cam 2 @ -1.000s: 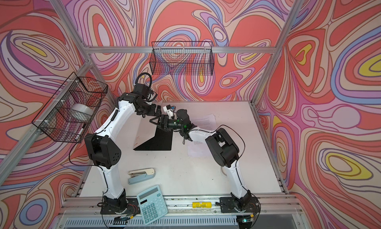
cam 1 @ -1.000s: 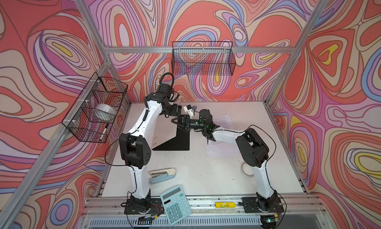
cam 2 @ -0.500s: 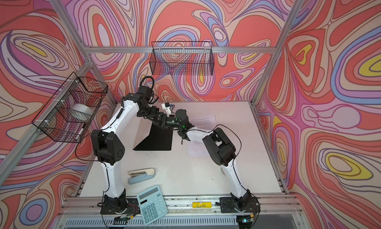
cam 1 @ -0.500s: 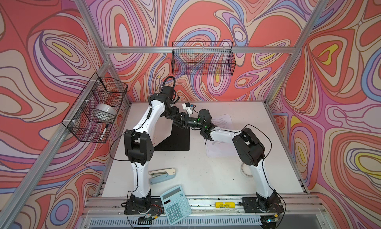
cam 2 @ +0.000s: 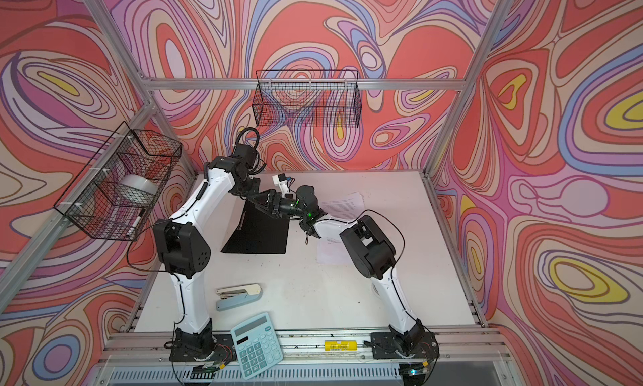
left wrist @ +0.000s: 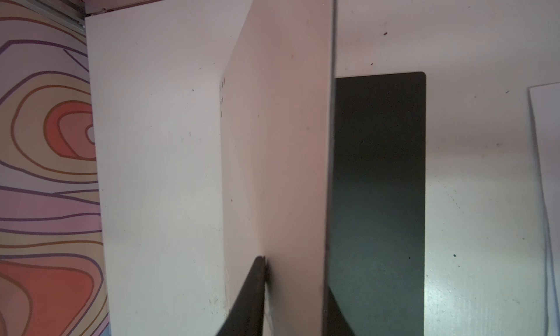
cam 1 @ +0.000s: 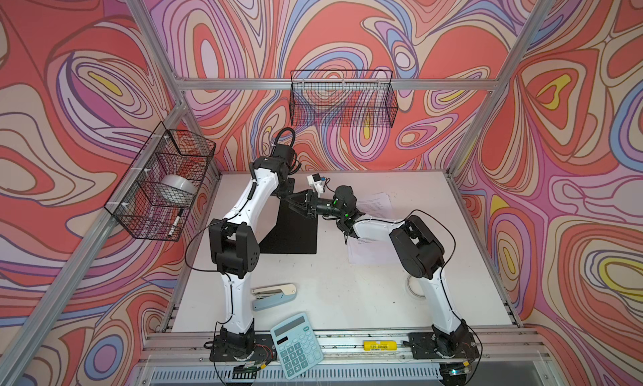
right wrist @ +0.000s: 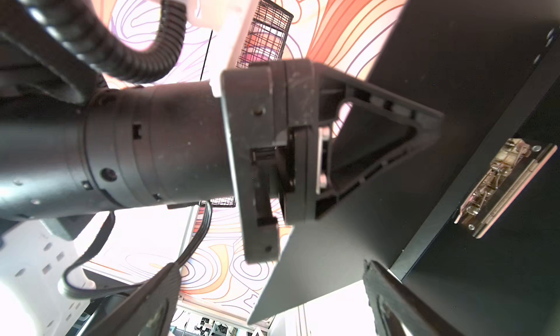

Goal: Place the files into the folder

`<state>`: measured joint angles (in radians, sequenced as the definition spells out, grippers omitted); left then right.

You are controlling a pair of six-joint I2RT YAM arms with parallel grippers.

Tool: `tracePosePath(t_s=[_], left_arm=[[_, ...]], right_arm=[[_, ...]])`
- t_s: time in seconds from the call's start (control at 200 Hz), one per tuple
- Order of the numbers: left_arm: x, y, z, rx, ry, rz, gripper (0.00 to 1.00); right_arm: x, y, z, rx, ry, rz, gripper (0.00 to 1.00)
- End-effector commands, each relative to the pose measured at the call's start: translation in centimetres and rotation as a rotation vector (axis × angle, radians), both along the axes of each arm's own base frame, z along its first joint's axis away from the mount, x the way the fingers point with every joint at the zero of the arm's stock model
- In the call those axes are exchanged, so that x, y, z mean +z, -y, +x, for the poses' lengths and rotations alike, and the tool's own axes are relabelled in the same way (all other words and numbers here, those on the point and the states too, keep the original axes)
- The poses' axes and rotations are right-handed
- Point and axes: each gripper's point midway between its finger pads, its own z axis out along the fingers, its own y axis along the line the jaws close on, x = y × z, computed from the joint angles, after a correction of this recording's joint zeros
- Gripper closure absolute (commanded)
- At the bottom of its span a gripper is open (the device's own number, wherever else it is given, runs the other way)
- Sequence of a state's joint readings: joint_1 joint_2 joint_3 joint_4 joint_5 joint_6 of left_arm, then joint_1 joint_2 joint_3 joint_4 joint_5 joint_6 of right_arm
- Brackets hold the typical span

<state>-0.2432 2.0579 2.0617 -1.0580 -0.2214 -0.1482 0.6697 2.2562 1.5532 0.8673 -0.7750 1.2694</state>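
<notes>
The files (cam 1: 368, 254) are partly hidden by the right arm (cam 1: 415, 245) in both top views — print too small to be read. In the left wrist view, the left gripper (left wrist: 295, 275) and folder (left wrist: 281, 137) are cut off at the edges.

The folder (cam 1: 295, 233) is holding its cover upright, blocking sideways passage. The worktop (cam 1: 348, 297) in front has a stapler on it.

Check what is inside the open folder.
The folder shows only bare black lining and a metal clip. The left gripper and right gripper cover its far end in both top views.
</notes>
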Motion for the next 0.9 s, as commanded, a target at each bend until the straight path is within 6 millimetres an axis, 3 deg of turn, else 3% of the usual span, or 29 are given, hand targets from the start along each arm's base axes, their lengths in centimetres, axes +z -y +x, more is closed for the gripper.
tracePosePath(t_s=[0.0, 0.08, 0.351, 0.611, 0.897], left_arm=[[0.3, -1.1, -0.3, 0.023, -0.021, 0.047, 0.89], [0.8, -1.4, -0.5, 0.031, -0.027, 0.045, 1.0], [2.0, -3.1, -1.6, 0.077, -0.05, -0.015, 1.0], [2.2, -4.6, -3.2, 0.129, -0.089, -0.186, 1.0], [3.1, -4.1, -4.7, 0.117, -0.103, -0.308, 1.0]], right_arm=[[-0.7, -0.4, -0.5, 0.016, 0.014, -0.01, 0.02], [-1.3, -0.2, -0.7, 0.011, 0.017, -0.05, 0.02], [-5.6, 1.5, -0.6, -0.054, 0.038, -0.37, 0.03], [-8.7, 4.0, 0.1, -0.116, 0.074, -0.65, 0.07], [-11.4, 6.4, 0.6, -0.118, 0.114, -0.903, 0.2]])
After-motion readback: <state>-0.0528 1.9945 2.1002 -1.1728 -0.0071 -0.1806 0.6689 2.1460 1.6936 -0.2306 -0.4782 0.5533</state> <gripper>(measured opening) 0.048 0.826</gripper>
